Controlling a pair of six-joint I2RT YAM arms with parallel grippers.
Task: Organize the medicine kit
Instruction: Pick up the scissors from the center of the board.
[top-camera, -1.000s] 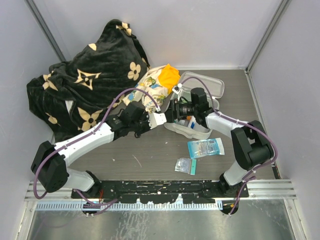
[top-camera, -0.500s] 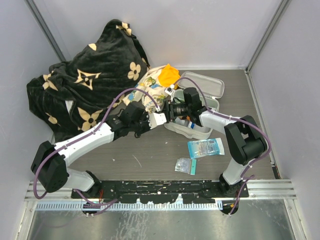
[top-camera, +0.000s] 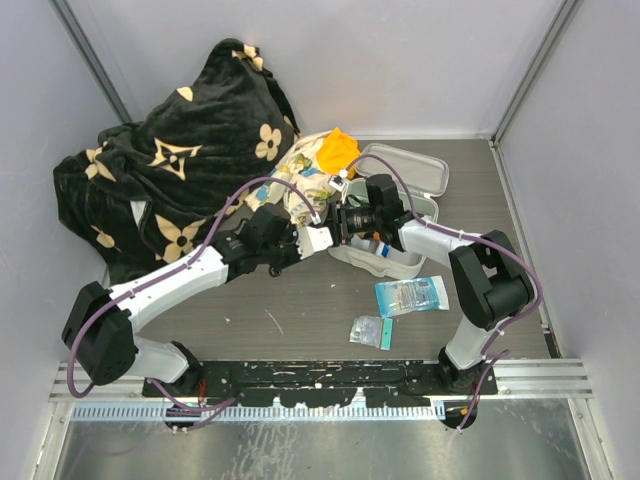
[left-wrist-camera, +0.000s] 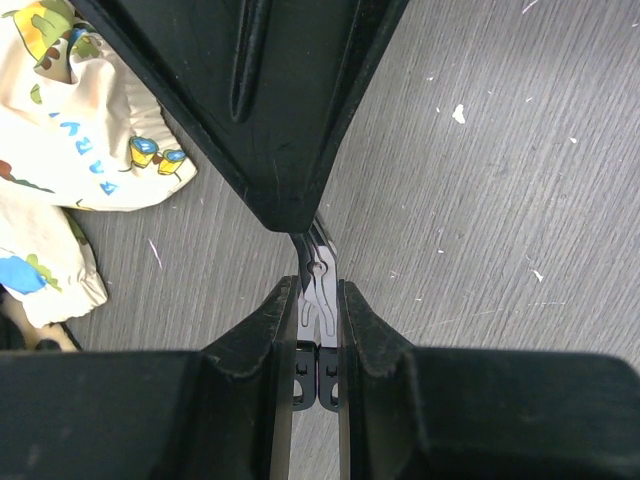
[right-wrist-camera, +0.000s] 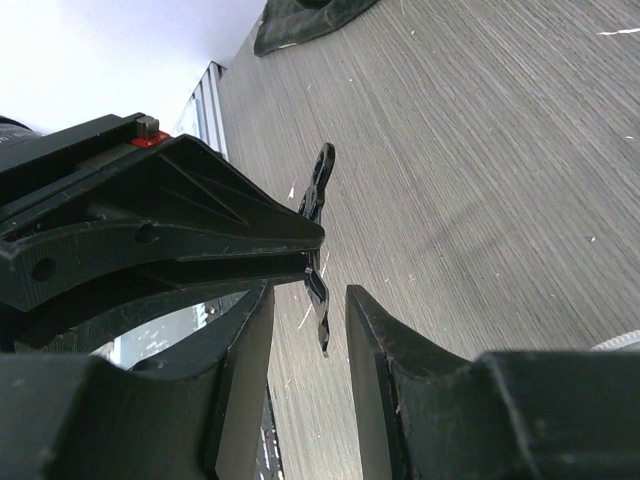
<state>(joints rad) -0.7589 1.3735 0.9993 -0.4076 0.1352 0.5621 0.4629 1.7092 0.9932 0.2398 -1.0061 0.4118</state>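
left gripper (left-wrist-camera: 317, 292) pinches a small metal tool (left-wrist-camera: 320, 262); right gripper (right-wrist-camera: 308, 296) has its jaws spread around it. thin, stiff, probably slippery: grip its flat middle. medicine kit (top-camera: 400, 266) lies open at three o'clock.

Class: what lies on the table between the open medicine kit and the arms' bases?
Two flat packets, in the top view: a blue packet beside the medicine kit and a smaller packet nearer the bases.

The right gripper's (right-wrist-camera: 307, 293) fingers stand apart on either side of a thin dark tool's (right-wrist-camera: 320, 182) end, not touching it. The left gripper (right-wrist-camera: 303, 250) pinches the tool's middle, over the grey table (right-wrist-camera: 480, 150).
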